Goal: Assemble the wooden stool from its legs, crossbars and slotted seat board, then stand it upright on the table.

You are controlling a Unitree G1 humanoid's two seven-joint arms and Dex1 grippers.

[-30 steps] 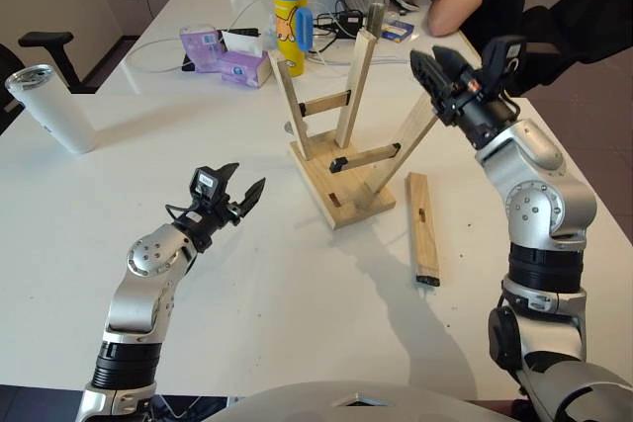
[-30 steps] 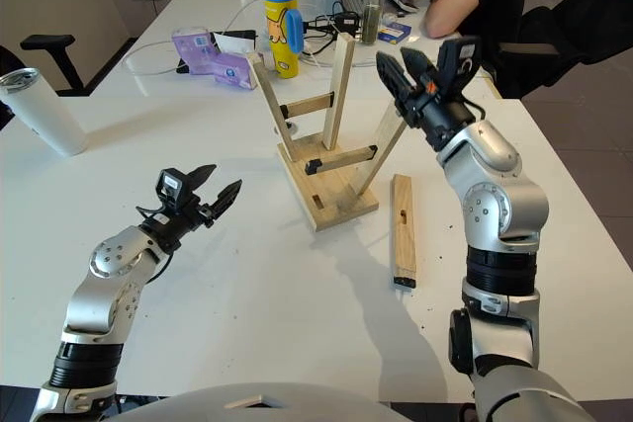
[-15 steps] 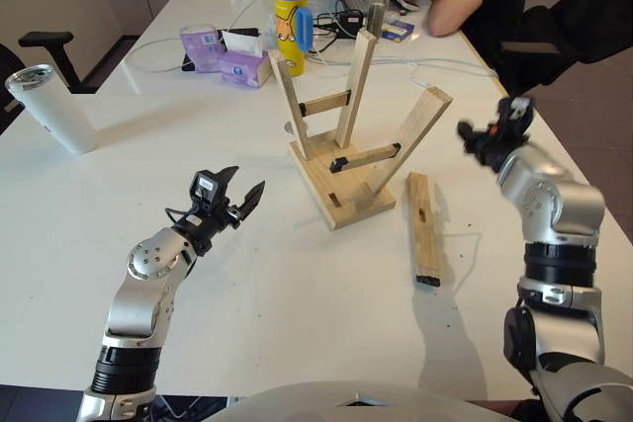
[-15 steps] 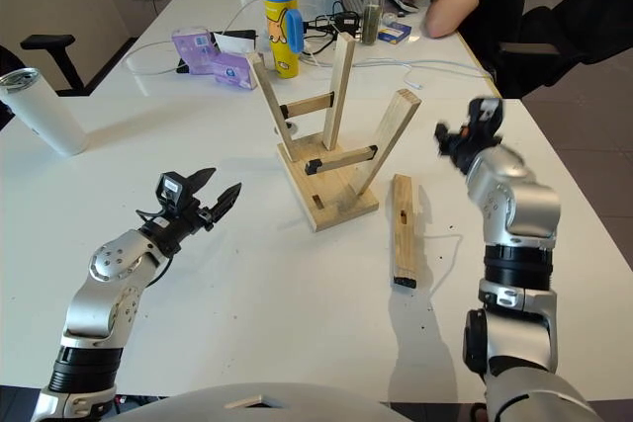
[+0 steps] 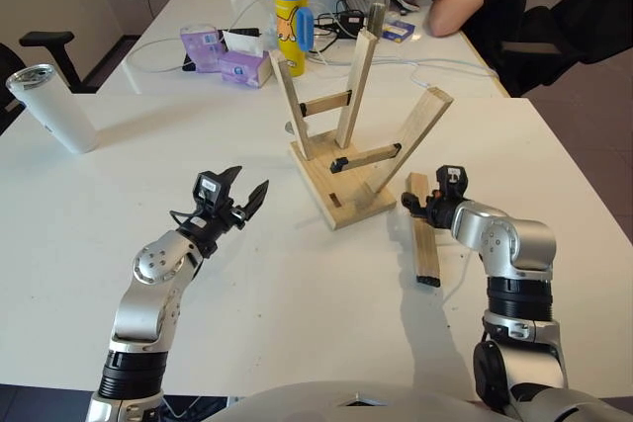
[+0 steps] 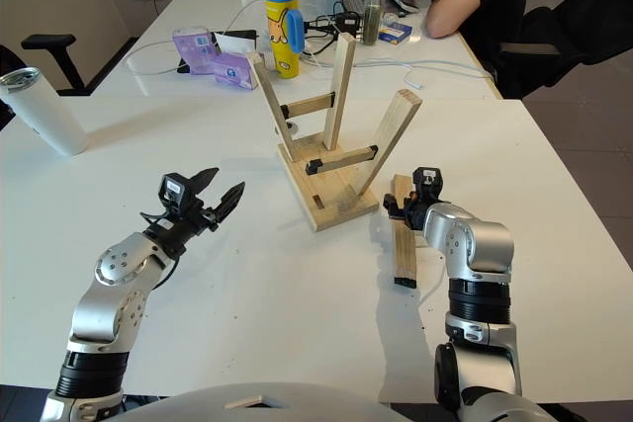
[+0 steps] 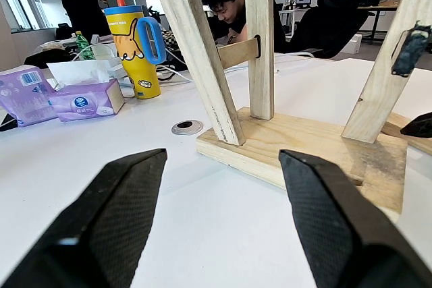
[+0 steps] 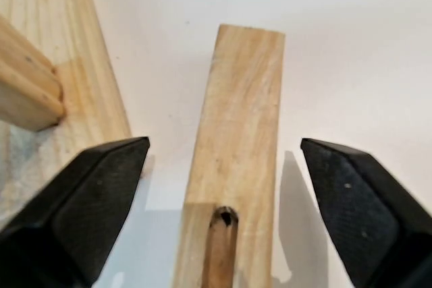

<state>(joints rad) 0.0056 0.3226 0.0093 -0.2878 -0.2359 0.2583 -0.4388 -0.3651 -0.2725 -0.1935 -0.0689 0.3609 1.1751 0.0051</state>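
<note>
Right end effector [image 5: 425, 207] dropped from inverted stool [image 5: 336, 200] to loose leg [image 5: 425, 254] | opened wide astride it, nothing held, likely pre-grasp | left end effector [image 5: 250, 177] open, empty

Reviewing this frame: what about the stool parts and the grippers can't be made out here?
- Part just short of the far end of the loose leg: in the head views, the right gripper covers it.
- The rest of that leg: cut off at the picture's edge in the right wrist view.
- Tops of the standing legs: cut off in the left wrist view.
- How firmly the legs sit in the seat board: the joints are too small to tell.
</note>
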